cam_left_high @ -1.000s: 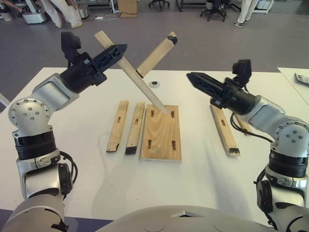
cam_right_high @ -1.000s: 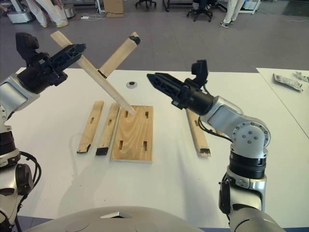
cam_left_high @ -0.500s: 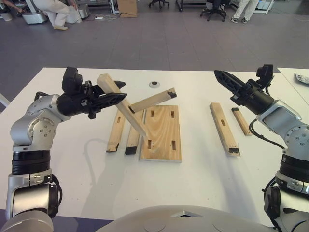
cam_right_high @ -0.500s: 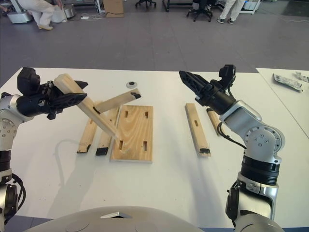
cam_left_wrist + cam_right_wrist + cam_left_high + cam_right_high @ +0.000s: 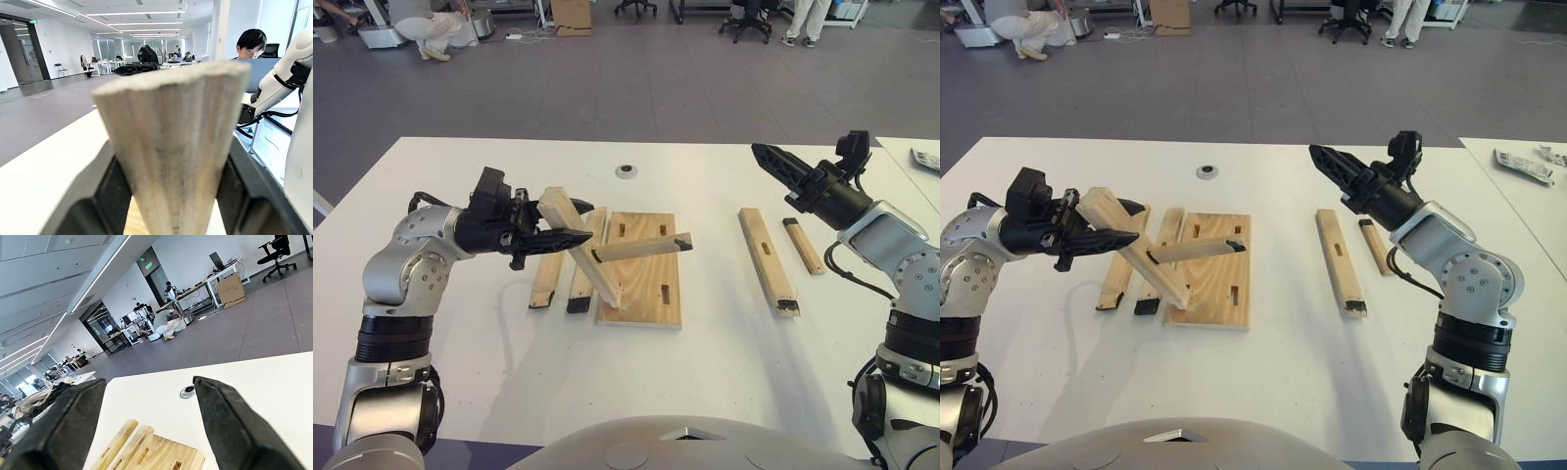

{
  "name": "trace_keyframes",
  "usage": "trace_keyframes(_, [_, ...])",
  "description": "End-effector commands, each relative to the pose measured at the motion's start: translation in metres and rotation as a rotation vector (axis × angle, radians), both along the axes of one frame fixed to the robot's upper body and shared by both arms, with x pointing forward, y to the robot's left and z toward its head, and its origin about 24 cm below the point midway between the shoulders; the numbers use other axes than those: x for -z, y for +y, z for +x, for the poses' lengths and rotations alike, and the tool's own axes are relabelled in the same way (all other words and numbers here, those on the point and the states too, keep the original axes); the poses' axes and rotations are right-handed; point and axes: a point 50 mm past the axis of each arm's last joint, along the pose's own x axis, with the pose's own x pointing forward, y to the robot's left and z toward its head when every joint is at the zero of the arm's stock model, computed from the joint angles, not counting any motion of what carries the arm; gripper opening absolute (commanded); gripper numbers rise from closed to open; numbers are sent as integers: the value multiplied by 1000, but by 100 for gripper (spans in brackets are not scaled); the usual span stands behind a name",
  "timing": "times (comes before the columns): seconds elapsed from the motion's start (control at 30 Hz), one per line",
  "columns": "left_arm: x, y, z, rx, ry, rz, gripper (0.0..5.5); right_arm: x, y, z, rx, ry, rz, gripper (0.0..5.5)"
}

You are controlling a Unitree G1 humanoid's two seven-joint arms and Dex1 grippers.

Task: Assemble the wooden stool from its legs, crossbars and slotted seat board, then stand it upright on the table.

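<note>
Surface: white table (image 5: 509, 372). Slotted seat board (image 5: 641, 299) flat at centre. At its 9 o'clock, two loose legs (image 5: 544, 279) side by side. At its 3 o'clock, a third leg (image 5: 767, 257), with a short crossbar (image 5: 801, 245) just beyond. At 12 o'clock, a grommet (image 5: 626, 171) near the far edge.
Room: grey floor (image 5: 636, 78), cardboard box (image 5: 571, 12), office chairs (image 5: 749, 15).
Tools: your left gripper (image 5: 579, 224) is clamped on a tilted leg (image 5: 602, 279), lower end at the board's 7 o'clock corner; its joined crossbar (image 5: 646, 247) juts toward 3 o'clock over the board. Your right gripper (image 5: 760, 154) hangs with fingers apart, at the board's 2 o'clock.
Change: a second ago that leg rode high over the far edge, crossbar pointing up; it has come down. The right gripper has drawn back from nearer the centre.
</note>
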Motion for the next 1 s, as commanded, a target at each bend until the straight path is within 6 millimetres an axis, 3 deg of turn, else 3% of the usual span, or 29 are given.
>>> trace_keyframes(0.03, [1, 2, 4, -3, -20, 39, 208, -5, 0, 2, 5, -8, -11, 331])
trace_keyframes(0.33, [7, 11, 13, -9, -4, 79, 208, -5, 3, 0, -3, -8, -11, 331])
trace_keyframes(0.63, [-10, 16, 18, 8, -56, 113, 207, -2, 4, -3, 8, -8, 0, 331])
trace_keyframes(1.0, [-9, 12, 12, 42, -54, 161, 207, 1, 7, -7, 12, -5, 10, 331])
